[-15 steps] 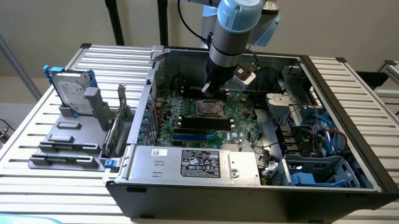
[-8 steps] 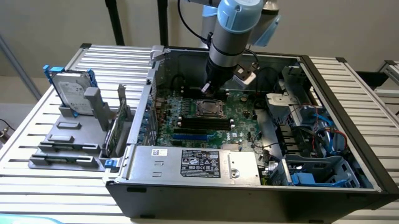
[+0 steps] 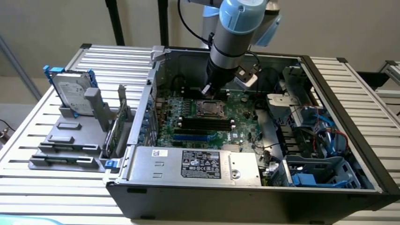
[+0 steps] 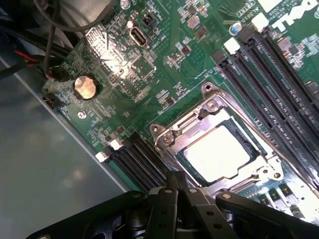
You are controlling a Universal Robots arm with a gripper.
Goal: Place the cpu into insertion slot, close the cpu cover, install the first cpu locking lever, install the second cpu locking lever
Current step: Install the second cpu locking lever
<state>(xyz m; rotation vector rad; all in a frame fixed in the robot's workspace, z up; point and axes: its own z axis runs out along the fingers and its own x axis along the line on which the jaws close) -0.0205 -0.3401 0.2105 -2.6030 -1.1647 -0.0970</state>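
The cpu (image 4: 215, 153) is a small flat square chip with a pale silvery face. In the wrist view it lies seated in the insertion slot (image 4: 249, 142), lower right of centre of the frame. The cpu cover (image 4: 192, 129), a silvery metal frame with a cut-out middle, lies down flat around the chip, so the pale face shows through its opening. Screws and metal tabs mark the frame's corners.

The socket sits on the green circuit board (image 4: 164, 89), with long black memory slots (image 4: 269, 94) running along the upper right of the wrist frame and a round coin battery (image 4: 84, 87) at the left.

In the exterior view the board lies inside an open computer case (image 3: 350, 117) that rests on a slatted metal bench (image 3: 37, 140). A silver power supply box (image 3: 194, 165) fills the case's lower middle, and blue cables (image 3: 328, 136) sit at the frame's right. On the bench at the frame's left, a grey rack (image 3: 75, 140) holds a hard drive (image 3: 72, 91) standing upright.

The hand (image 4: 175, 186) has its fingers drawn together with nothing visibly held. Its tip stands just at the edge of the cover, at the bottom middle of the wrist frame. Whether it touches the metal is not clear. In the exterior view the hand (image 3: 208, 92) hangs over the socket (image 3: 207, 108), just above the frame's centre.
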